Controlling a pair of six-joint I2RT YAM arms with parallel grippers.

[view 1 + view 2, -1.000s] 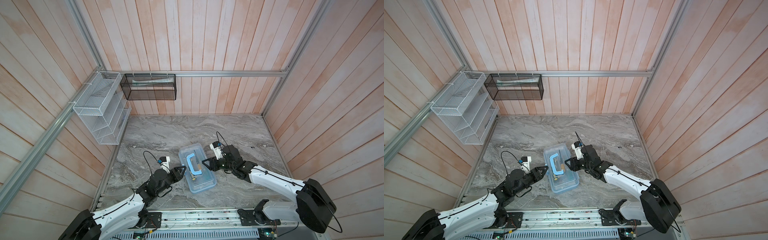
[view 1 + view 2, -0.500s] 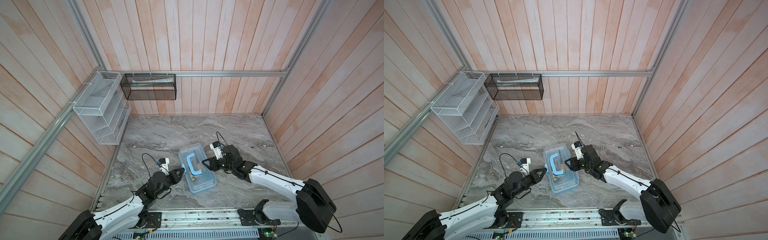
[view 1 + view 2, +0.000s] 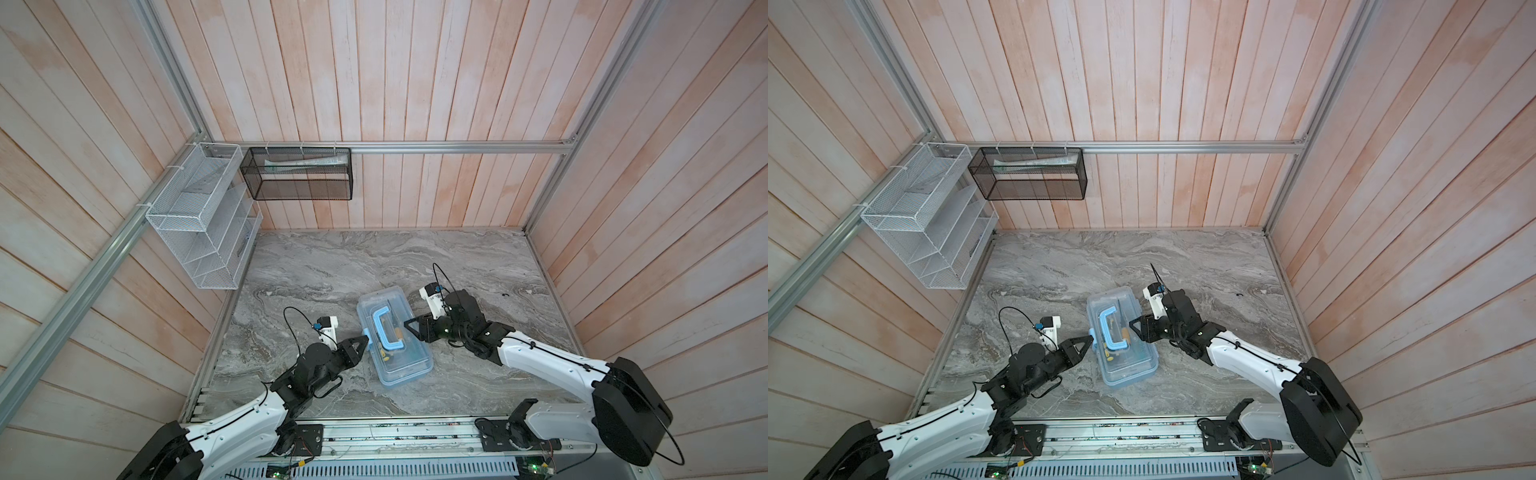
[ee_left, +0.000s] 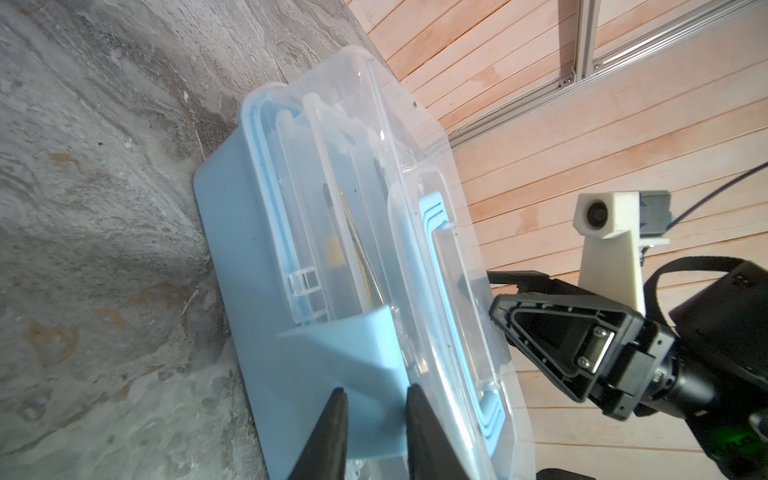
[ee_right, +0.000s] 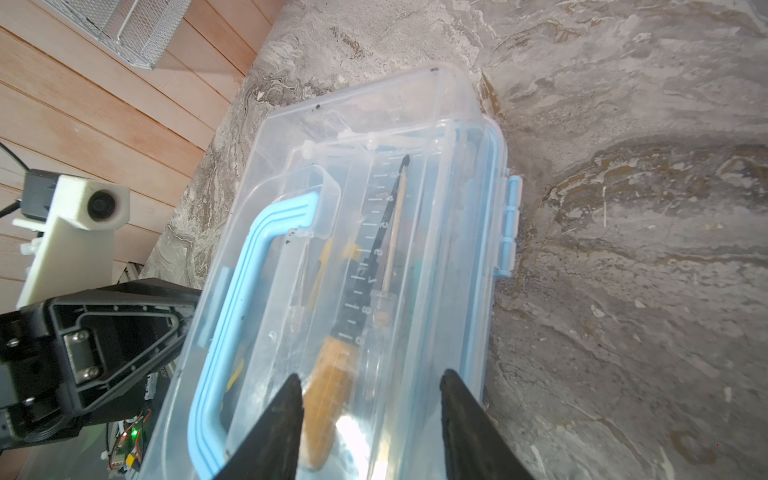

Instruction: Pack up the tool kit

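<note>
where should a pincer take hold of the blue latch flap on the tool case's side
Grip the latch flap by its free outer edge, coming in from the left-arm side of the case, one finger on each face. It juts out from the wall as a wedge, so its flat faces probably suit a pinch; the left pincer is closing on it so.

Robot lab test cell, not a real home or workshop. Plank walls [image 3: 374,83] box in three sides, held by bare aluminium extrusion [image 3: 457,146]. Marble-look bench [image 3: 332,266] with two arms [image 3: 249,419] [image 3: 540,357] mounted on a rail [image 3: 395,432] along its front edge. There are exposed boards [image 3: 534,471] with lit LEDs and loose wiring by the rail. Printed camera mount [image 4: 602,212] on a wrist. White mesh rack [image 3: 199,220] and black mesh basket [image 3: 299,178] are tied to the frame as props.
</note>
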